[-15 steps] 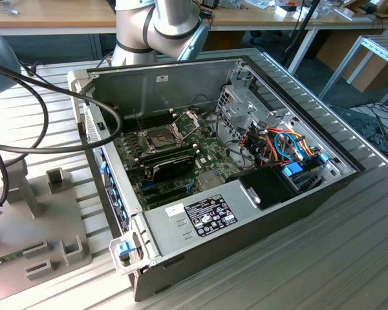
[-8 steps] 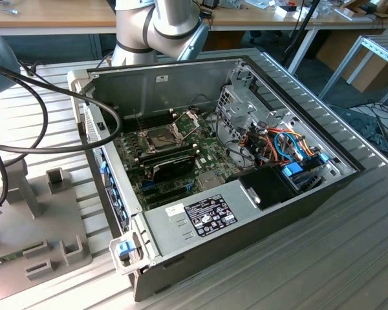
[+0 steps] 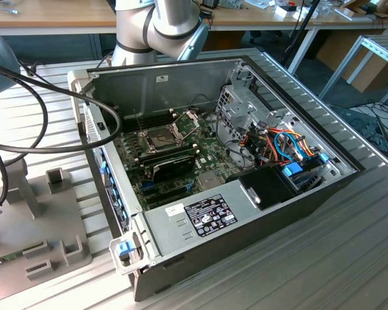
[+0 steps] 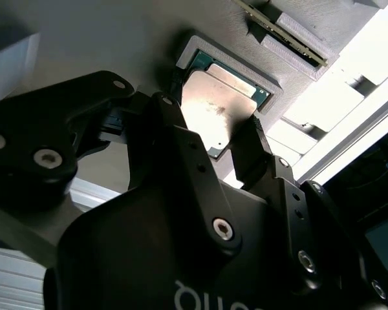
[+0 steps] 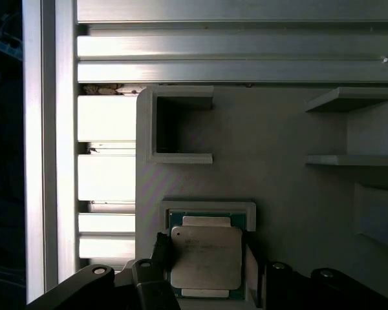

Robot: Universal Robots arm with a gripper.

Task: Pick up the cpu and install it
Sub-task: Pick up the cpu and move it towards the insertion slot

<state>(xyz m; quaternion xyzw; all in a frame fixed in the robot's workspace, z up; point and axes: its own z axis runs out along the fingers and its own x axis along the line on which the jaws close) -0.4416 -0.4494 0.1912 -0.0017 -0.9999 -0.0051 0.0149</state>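
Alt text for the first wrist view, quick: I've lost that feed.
The cpu lies flat, silver top up, in a square recess of a grey holder plate, with the black gripper down on both sides of it. Beyond the plate run the pale slats of the metal table.

Robotics lab or electronics workshop, opened desktop computer case (image 3: 155, 87) with bare green motherboard (image 3: 210, 158) on slatted aluminium table (image 3: 349, 258), robot arm (image 3: 161, 22) behind, grey parts fixture (image 3: 52, 219) alongside, looping black cables (image 3: 42, 103), cluttered wooden workbenches (image 3: 52, 16) at the back.
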